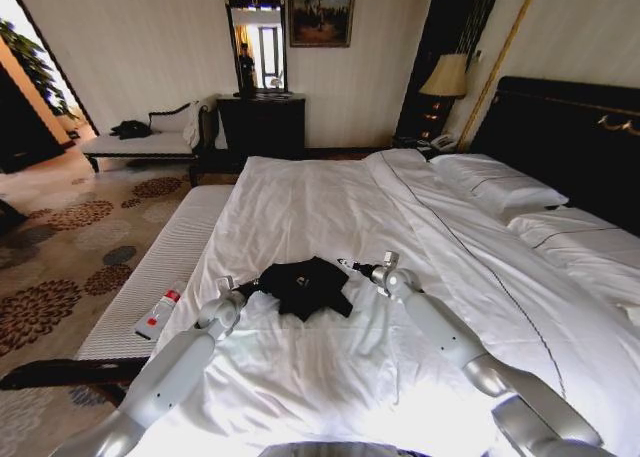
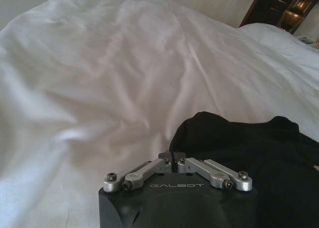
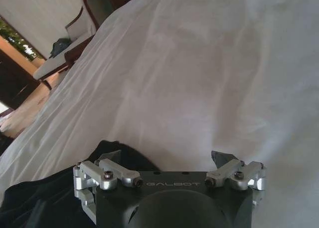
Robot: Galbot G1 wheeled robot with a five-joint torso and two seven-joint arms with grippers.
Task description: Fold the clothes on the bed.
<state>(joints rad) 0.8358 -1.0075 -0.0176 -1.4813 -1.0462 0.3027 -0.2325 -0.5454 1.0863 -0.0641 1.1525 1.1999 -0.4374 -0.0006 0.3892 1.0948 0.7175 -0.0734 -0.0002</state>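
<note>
Left wrist view shows my left gripper [image 2: 172, 158] with its fingers drawn together at the edge of the black T-shirt [image 2: 249, 158]; the tips meet right where the dark cloth begins, so I judge they are pinched on its hem, though the contact itself is tucked under the linkage and I cannot see the fabric between them. My right gripper [image 3: 167, 158] stands with its fingers spread wide apart, one fingertip [image 3: 110, 156] over the shirt's dark edge and the other above bare sheet, nothing held.

From my head camera, both arms reach in from either side of the shirt [image 1: 303, 285], left gripper [image 1: 250, 289] at its left margin, right gripper [image 1: 350, 267] at its upper right corner. That makes sense for folding: one side is anchored while the other is poised to take the opposite edge.

The shirt lies spread out mostly flat near the foot of the bed [image 1: 420, 237], on the white duvet [image 1: 320, 207], well short of the pillows [image 1: 495, 182]. Its sleeves and collar are hard to make out in the black cloth, though a small pale print shows near the middle; I cannot tell front from back. A small white bottle [image 1: 158, 314] with a red cap rests on the bench beside the bed, apart from the work.
</note>
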